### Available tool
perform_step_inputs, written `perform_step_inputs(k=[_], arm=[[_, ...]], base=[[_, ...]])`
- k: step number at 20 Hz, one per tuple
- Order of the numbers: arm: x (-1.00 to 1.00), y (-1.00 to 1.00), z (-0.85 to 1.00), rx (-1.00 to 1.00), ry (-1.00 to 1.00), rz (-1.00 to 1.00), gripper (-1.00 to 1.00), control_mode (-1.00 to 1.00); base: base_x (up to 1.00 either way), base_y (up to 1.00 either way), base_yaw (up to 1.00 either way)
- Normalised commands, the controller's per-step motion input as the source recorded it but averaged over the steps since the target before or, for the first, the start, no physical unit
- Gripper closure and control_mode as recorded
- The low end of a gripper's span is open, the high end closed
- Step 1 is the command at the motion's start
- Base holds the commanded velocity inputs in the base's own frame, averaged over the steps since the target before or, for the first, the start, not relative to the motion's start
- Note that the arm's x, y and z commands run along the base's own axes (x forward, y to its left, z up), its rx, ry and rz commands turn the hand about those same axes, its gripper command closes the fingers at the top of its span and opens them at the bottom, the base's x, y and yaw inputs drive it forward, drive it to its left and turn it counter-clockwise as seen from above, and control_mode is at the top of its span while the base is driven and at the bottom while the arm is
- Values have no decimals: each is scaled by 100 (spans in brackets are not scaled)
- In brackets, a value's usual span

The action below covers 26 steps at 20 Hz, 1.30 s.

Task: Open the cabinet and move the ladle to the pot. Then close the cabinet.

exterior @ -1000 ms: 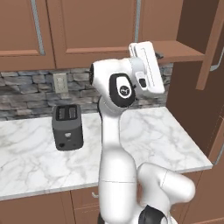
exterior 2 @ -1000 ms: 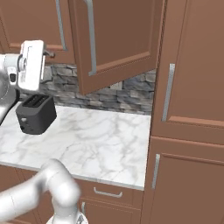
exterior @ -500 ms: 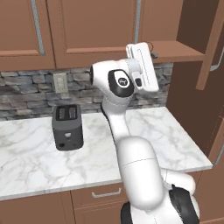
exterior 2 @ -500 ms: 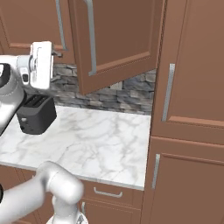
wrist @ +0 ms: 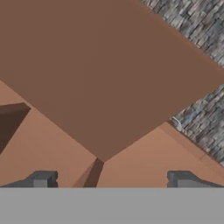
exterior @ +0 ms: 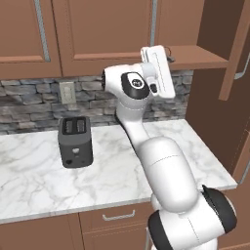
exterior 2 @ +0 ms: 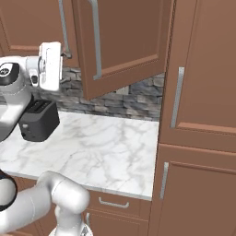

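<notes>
1. Below the gripper (wrist: 109,178) lies a white marble counter (exterior: 112,166) backed by grey stone wall, with a black toaster (exterior: 75,141) down to its left.
2. Jaws spread wide, holding nothing.
3. Cabinet (exterior 2: 122,41) door swung open just right of the gripper, its handle (exterior 2: 96,39) running vertically.

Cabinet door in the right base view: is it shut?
No, the cabinet door stands swung out from the cabinet front, its long silver handle facing the room above the marble counter.

Nothing readable here as far as I can see, no labels, brand names, numbers or signs on any surface in the three views.
</notes>
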Motion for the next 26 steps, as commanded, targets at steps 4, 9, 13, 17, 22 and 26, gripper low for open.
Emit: perform_step_inputs(k=[4, 9, 13, 17, 22, 26], arm=[[17, -25, 0, 3, 0, -2, -100, -100], [11, -27, 0, 6, -1, -3, -100, -100], [3, -30, 0, 7, -1, -2, -100, -100], [7, -31, 0, 8, 0, -3, -100, -100], [0, -24, 0, 7, -2, -3, -100, -100], [2, -20, -3, 6, 0, -3, -100, -100]], base=[[0, 0, 0], [0, 0, 0], [0, 0, 0], [0, 0, 0], [0, 0, 0], [0, 0, 0]])
